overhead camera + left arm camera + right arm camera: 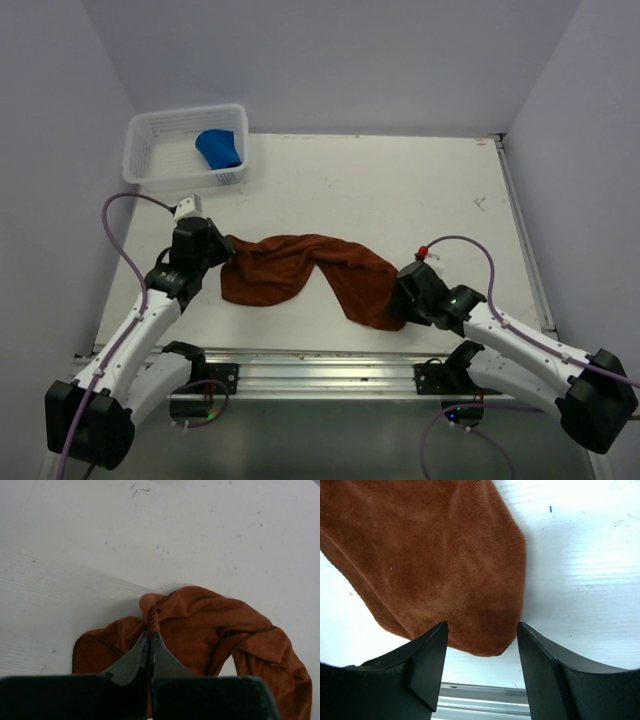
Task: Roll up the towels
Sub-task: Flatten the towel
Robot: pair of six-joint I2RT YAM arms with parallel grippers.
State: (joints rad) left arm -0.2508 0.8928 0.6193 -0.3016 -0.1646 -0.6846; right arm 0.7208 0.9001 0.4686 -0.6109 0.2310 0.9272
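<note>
Down on the near half of the bench (pixel 400 190): a rust-brown towel (pixel 300 272), crumpled and unrolled, strung out left to right in a lumpy band. At its left end, the left fingers (pixel 226 250), right up against the cloth, left arm (pixel 140 320) reaching in from the near left corner. At the right end, close to the front edge, the right fingers (pixel 400 300), over the towel's tip, right arm (pixel 520 345) angling in from the near right corner. Up in the far left corner, a white mesh basket (pixel 150 170), and inside it a blue towel (pixel 220 148), bunched toward the right side.
</note>
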